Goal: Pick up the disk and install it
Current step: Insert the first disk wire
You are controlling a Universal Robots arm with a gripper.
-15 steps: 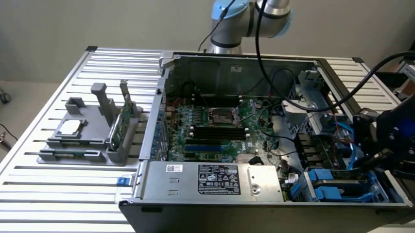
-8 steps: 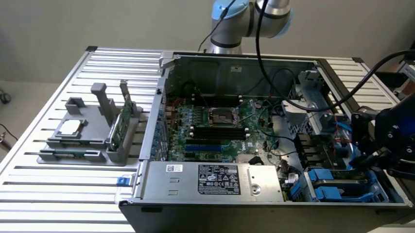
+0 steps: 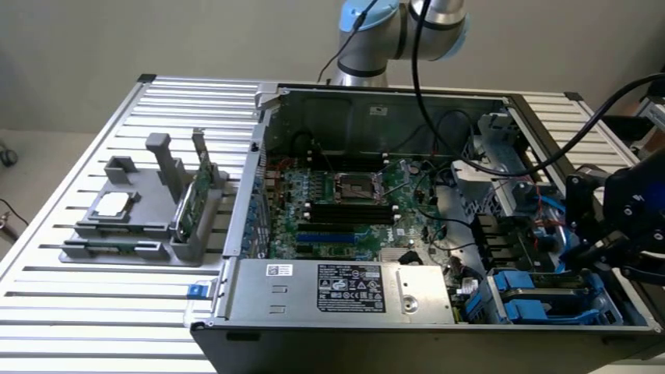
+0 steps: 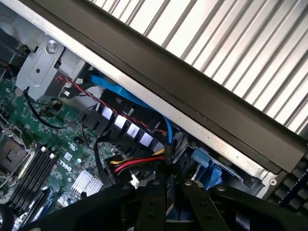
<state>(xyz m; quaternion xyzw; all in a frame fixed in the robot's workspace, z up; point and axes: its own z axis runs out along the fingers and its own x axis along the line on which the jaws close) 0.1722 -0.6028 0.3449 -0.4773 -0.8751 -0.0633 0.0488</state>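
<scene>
Black gripper (image 4: 167,186), jaws drawn together, hovered over the open dark-grey metal computer case (image 3: 311,343), near the silver-grey rectangular disk (image 3: 540,294) in its blue plastic carrier.

The arm (image 3: 400,31) behind the case (image 3: 311,343) is cut off by the picture's edge. Over the case's drive-bay end the gripper (image 3: 597,245) is a dark blur, partly out of frame. The disk (image 3: 540,300) low in that corner is in view in its blue carrier. In the wrist view the gripper (image 4: 168,187), cut by the edge, hides most of the disk (image 4: 208,163). The power supply (image 3: 343,284) label's print is too small to read.
</scene>
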